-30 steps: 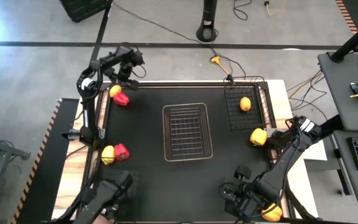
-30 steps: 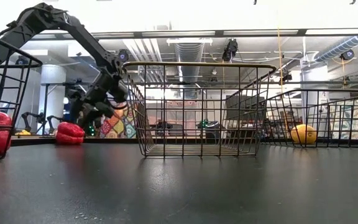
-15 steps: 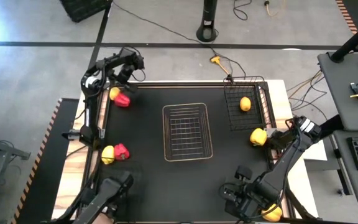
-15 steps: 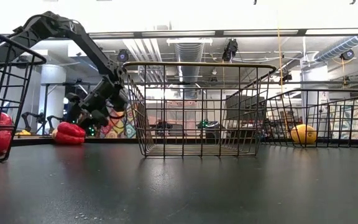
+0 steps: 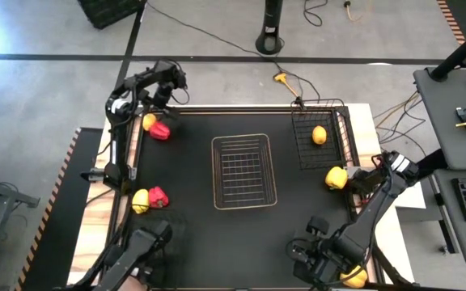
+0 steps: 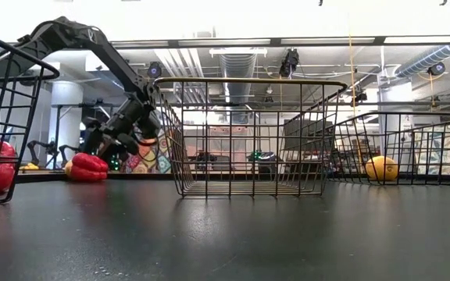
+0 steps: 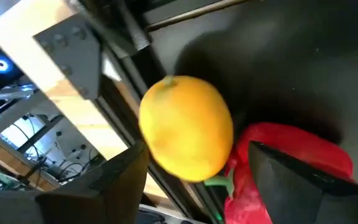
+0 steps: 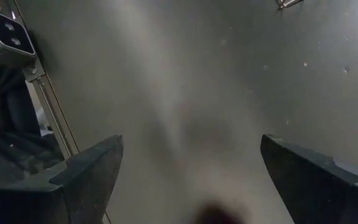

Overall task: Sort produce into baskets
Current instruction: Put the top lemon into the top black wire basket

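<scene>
Black tabletop (image 5: 184,234) is mostly bare around the pale basket (image 5: 243,170) in the middle. Left pincer (image 5: 162,101) hovers at the far left edge with fingers spread, gripping nothing, straddling a lemon (image 7: 186,127) (it touches a red pepper (image 7: 284,171)). Right pincer (image 5: 310,252) waits wide open, empty, over the near right.

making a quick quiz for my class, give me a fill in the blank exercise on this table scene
1. The pale wire basket in the middle of the table holds ____ produce.
2. The black basket at the far right holds one ____.
3. The left gripper hangs at the table's far left corner with its jaws apart over a lemon and a ____ pepper.
4. The right gripper sits near the table's front edge with its jaws ____.

Missing words: no; lemon; red; open
</scene>
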